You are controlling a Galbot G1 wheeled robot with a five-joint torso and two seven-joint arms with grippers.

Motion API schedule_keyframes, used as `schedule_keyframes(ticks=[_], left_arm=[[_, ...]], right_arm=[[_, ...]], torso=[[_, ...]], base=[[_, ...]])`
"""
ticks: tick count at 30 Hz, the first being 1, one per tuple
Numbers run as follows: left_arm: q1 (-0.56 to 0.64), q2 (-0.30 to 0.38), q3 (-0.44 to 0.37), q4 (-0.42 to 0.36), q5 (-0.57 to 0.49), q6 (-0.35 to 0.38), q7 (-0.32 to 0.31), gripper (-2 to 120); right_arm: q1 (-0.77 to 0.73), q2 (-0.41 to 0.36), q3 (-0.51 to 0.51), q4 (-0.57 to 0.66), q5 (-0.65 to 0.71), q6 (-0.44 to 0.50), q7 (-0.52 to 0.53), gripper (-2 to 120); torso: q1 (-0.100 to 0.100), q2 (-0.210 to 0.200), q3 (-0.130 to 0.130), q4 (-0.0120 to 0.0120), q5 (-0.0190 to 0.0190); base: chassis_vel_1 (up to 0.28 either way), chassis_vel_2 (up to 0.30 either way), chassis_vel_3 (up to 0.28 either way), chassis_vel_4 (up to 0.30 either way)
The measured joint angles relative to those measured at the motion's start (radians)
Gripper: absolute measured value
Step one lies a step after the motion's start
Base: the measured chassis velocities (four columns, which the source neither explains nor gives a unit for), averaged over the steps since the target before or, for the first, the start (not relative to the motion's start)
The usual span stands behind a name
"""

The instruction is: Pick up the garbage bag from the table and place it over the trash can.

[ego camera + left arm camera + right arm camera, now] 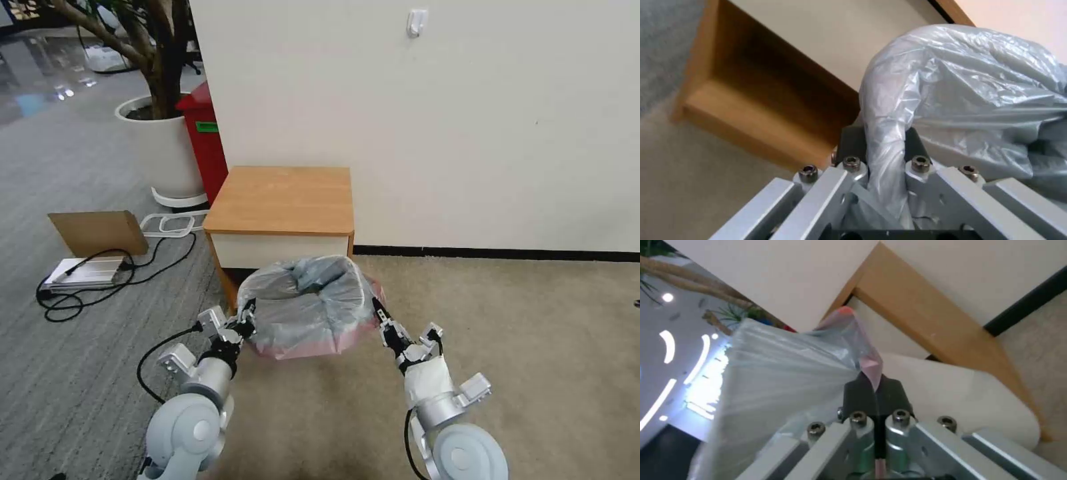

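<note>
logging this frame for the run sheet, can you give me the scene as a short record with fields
bag: thin crinkly translucent grey plastic garbage bag with pinkish-red edges, spread between both grippers in front of the nightstand
left gripper: shut on the bag's left edge
right gripper: shut on the bag's right, pink-tinted edge
bin: small cream rectangular plastic trash can, beside the right gripper; the bag is draped over it
table: small light-brown wooden nightstand with a white drawer front, against the wall
nearby: tall red bin, white round planter
</note>
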Motion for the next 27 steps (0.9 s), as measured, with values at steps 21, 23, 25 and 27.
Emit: schedule_keyframes(ticks=[21,23,25,27], left_arm=[[0.004,0.010,-0.023,0.014,-0.040,0.031,-0.006,5],[0.004,0.013,-0.025,0.014,-0.045,0.031,-0.006,5],[0.006,0.014,-0.025,0.012,-0.056,0.032,-0.006,5],[0.011,0.015,-0.025,0.005,-0.084,0.038,-0.002,5]], right_arm=[[-0.048,-0.010,0.049,0.100,-0.162,0.003,0.023,35],[-0.049,-0.008,0.052,0.122,-0.128,0.002,0.018,41],[-0.043,-0.006,0.055,0.125,-0.101,0.001,0.010,47],[-0.022,-0.005,0.064,0.105,-0.057,0.000,-0.012,55]], torso=[[0.000,0.000,0.000,0.0000,-0.0003],[0.000,0.000,0.000,0.0000,-0.0002],[0.000,0.000,0.000,0.0000,-0.0002],[0.000,0.000,0.000,0.0001,-0.0003]], base=[[0.000,0.000,0.000,0.000],[0.000,0.000,0.000,0.000],[0.000,0.000,0.000,0.000],[0.000,0.000,0.000,0.000]])
